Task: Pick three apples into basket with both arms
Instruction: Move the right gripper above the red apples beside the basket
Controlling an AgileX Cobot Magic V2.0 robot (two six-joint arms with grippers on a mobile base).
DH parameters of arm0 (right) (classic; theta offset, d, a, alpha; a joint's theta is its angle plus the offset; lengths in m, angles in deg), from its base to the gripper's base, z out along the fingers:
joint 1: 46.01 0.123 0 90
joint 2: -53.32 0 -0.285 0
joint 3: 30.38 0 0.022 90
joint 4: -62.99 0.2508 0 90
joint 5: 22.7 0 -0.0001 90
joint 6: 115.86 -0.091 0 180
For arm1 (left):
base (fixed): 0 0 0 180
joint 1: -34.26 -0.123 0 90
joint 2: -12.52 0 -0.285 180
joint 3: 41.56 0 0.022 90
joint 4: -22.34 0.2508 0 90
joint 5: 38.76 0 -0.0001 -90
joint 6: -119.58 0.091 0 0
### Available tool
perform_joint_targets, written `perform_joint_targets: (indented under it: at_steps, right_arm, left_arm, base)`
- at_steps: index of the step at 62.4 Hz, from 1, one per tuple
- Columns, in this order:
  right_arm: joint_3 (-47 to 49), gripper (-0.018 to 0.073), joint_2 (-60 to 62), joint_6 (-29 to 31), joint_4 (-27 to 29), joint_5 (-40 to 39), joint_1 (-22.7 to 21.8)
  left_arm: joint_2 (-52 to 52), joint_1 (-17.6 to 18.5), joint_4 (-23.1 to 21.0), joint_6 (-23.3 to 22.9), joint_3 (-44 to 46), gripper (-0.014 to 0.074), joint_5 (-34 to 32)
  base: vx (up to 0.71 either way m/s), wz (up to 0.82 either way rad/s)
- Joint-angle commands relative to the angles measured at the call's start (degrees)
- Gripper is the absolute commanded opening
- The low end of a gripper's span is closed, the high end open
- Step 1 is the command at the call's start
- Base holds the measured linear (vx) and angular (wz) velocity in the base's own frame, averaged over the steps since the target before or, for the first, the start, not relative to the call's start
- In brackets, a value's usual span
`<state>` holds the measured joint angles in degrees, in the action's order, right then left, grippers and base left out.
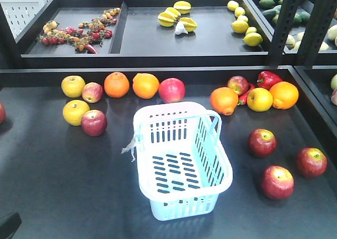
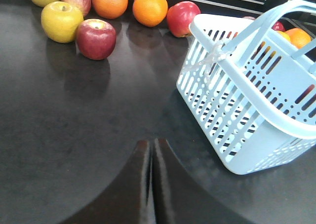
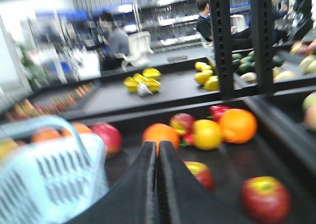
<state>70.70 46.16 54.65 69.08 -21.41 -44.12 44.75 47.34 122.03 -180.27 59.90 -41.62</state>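
Note:
The pale blue basket (image 1: 179, 208) stands empty in the middle of the dark table, handle folded to the right; it also shows as basket (image 2: 222, 110) and blurred basket (image 3: 44, 179). Three dark red apples lie right of it: one apple (image 1: 262, 142), a second (image 1: 311, 162), a third (image 1: 277, 182). Two of them show ahead of my right gripper (image 3: 158, 144), which is shut and empty: apple (image 3: 200, 173) and apple (image 3: 265, 198). My left gripper (image 2: 152, 142) is shut and empty above bare table, left of the basket. Another dark red apple (image 2: 96, 38) lies far ahead of it.
Yellow apples (image 1: 73, 86), oranges (image 1: 117, 84) and a red pepper (image 1: 269, 79) line the table's back edge. A raised black shelf (image 1: 158, 57) behind holds starfruit (image 1: 176, 15) and lemons (image 1: 253, 38). Black upright posts (image 1: 287, 23) stand at the back right.

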Motion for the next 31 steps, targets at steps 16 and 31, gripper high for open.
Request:
perform_joint_targets:
  at_steps: [16,31]
  right_arm:
    - [3.37,-0.0004,0.5,-7.39,22.11,-11.66,-0.09]
    - [27.18,-0.0002,-4.72,2.1,13.32,13.3,-0.09]
  left_arm:
    - [0.34,0.08,-0.55,-0.47,1.41,-0.0008,-0.45]
    - [0.34,0.08,-0.55,-0.47,1.41,-0.0008,-0.9]
  base:
    - [0.0,0.0]
    - [0.0,0.0]
